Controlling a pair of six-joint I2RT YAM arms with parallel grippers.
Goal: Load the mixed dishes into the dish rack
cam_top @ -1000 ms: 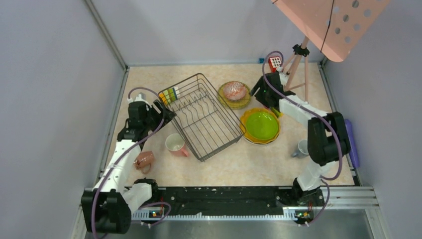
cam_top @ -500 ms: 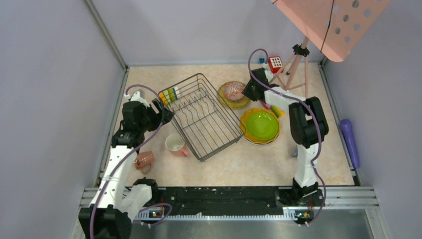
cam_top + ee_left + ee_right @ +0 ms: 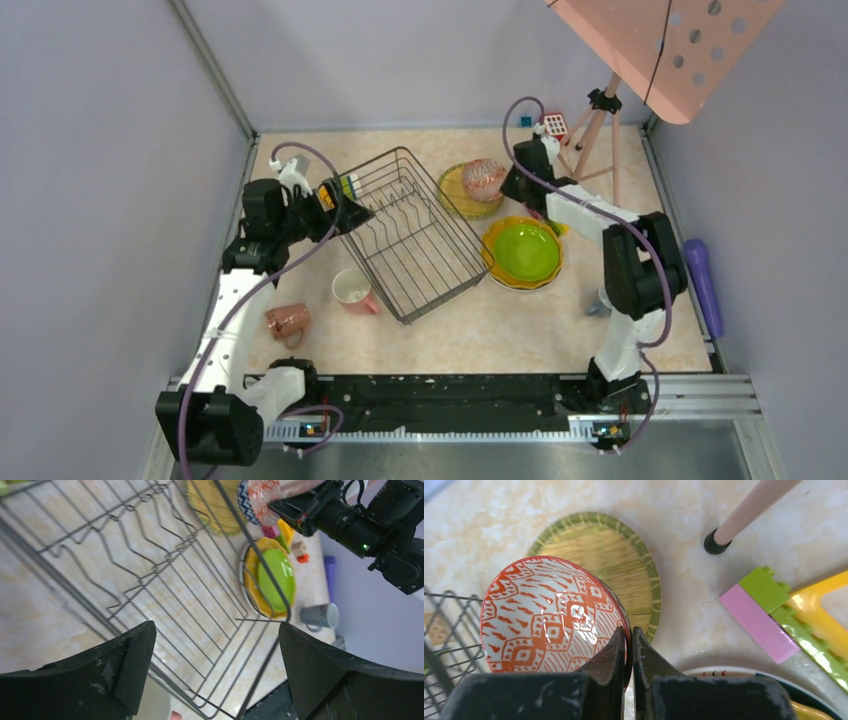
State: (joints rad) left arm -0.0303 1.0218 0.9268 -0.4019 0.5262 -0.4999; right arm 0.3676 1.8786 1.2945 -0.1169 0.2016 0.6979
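My right gripper (image 3: 629, 634) is shut on the rim of the patterned bowl (image 3: 549, 615), orange-red inside and blue-white outside. In the top view the bowl (image 3: 484, 177) hangs tilted over a yellow-green woven plate (image 3: 462, 200), with the right gripper (image 3: 510, 181) beside it. The dark wire dish rack (image 3: 410, 240) lies mid-table. My left gripper (image 3: 343, 196) hovers open over the rack's far-left end, its fingers (image 3: 125, 665) wide apart above the wires (image 3: 165, 580). The lime green plate (image 3: 525, 252) sits on a yellow-orange plate. One pink mug (image 3: 352, 289) stands upright, another (image 3: 288, 320) lies on its side. The grey-blue mug (image 3: 605, 299) is by the right arm.
A pink tripod (image 3: 600, 120) with a perforated board stands at the back right, its foot (image 3: 714, 542) close to the bowl. Pink and green toy blocks (image 3: 764, 610) lie beside the plates. A red-white block (image 3: 553, 124) and a purple object (image 3: 705, 285) sit at the right.
The right gripper closed on the bowl's rim and tipped it up off the woven plate. The left gripper moved back over the rack's far-left end and opened wider.
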